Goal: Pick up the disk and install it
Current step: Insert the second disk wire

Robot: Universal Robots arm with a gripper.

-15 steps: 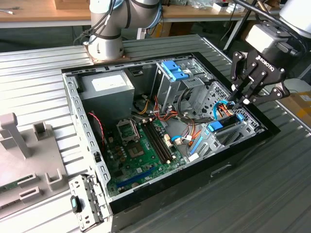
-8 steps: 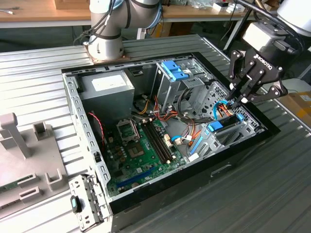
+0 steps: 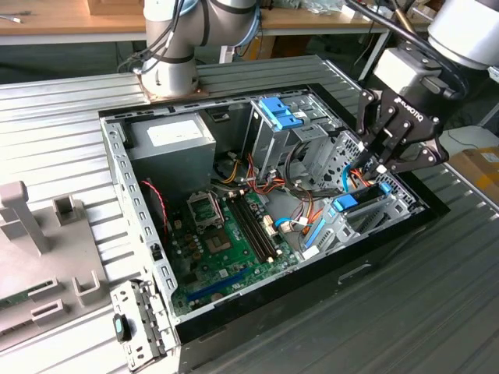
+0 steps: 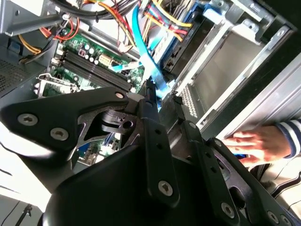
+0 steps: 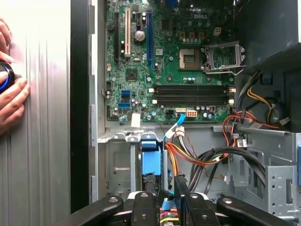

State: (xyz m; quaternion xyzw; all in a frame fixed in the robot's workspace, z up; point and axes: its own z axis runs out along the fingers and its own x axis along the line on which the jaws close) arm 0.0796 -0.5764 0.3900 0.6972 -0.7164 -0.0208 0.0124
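The gripper (image 5: 162, 186) has its narrowly parted fingers (image 5: 149, 186) just over the disk's (image 5: 151, 159) blue frame, grip unclear.

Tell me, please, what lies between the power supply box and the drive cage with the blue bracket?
A bundle of yellow and red cables, in the exterior view.

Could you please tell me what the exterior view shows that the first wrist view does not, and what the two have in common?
The exterior view alone shows the arm's base and the grey fixture beside the computer case. The first wrist view alone shows a person's hand resting on the ribbed surface outside the case. Both share the green motherboard, the coloured cables and the black end effector low over the drive bay's blue plastic piece.
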